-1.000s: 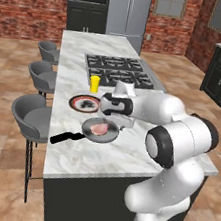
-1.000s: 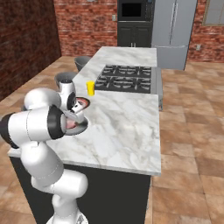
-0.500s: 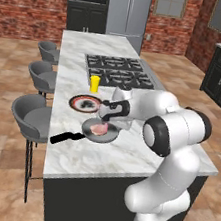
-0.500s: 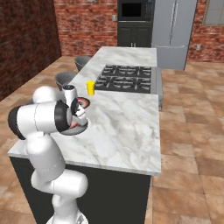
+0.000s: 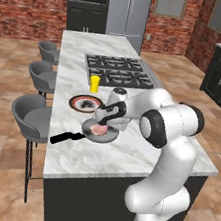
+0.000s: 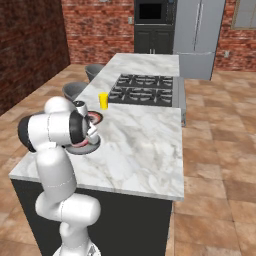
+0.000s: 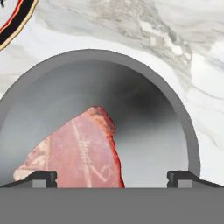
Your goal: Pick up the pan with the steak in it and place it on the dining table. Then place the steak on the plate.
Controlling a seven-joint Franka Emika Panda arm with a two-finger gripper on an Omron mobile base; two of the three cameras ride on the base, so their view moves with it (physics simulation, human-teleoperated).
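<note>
The grey pan (image 5: 109, 136) rests on the marble dining table (image 5: 130, 158), its black handle (image 5: 66, 137) pointing toward the stools. The pink steak (image 5: 98, 130) lies inside it. My gripper (image 5: 102, 120) hangs low over the pan, open. In the hand view the fingertips (image 7: 43, 178) stand wide apart just above the pan floor (image 7: 144, 131), with the steak (image 7: 78, 153) between them, closer to the left one. The red-rimmed plate (image 5: 85, 103) sits just beyond the pan, and its rim (image 7: 15, 22) shows at the hand view's top left. From the right base view my arm covers most of the pan (image 6: 85, 148).
A yellow cup (image 5: 94, 83) stands behind the plate, and a gas cooktop (image 5: 120, 71) lies further back. Three grey stools (image 5: 31, 115) line the island's left side. Bare marble (image 6: 140, 145) stretches to the right of the pan.
My hand has dropped from above the plate's edge down and toward the pan, ending low over the steak. Pan, steak and plate have not moved.
</note>
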